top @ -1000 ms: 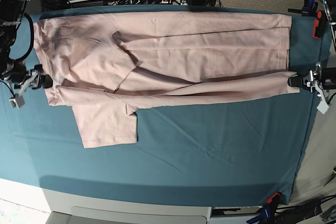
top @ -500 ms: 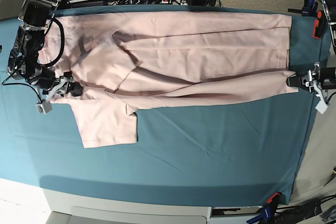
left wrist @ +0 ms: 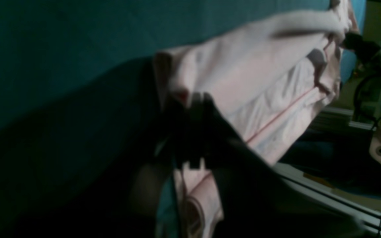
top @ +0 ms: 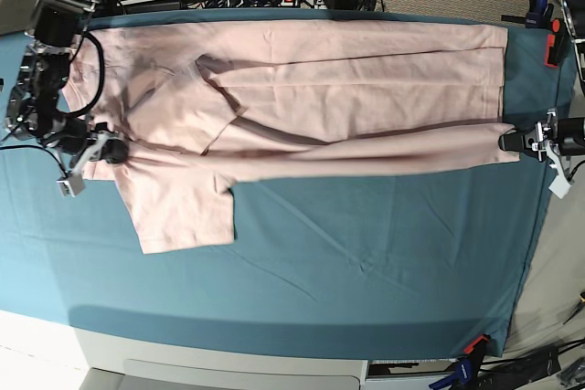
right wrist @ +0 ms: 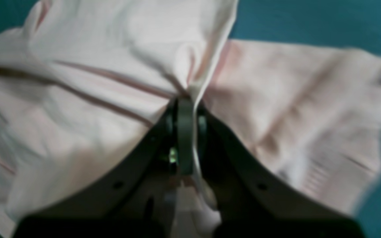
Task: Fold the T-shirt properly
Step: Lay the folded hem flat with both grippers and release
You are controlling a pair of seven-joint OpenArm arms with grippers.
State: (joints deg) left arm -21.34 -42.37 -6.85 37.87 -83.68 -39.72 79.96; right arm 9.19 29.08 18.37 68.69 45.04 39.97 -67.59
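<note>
Now the right end effector (top: 117, 151), at the left of the base view, is pinched shut on the T-shirt (top: 311, 98) by the shoulder, where a moment ago it was wide open beside the cloth. The right wrist view shows its two fingers pressed together with pink cloth bunched up between them. That looks like the grab is done, so both ends of the near fold are held and the fold can likely go on.

The T-shirt lies long and flat across the top part of the bench (top: 366, 253), on the teal cloth, with one sleeve (top: 183, 212) sticking out toward the lower left.

At the right edge, the left end effector (top: 508, 141) is clamped on the hem corner, same as before.

No boxes or bins show.
</note>
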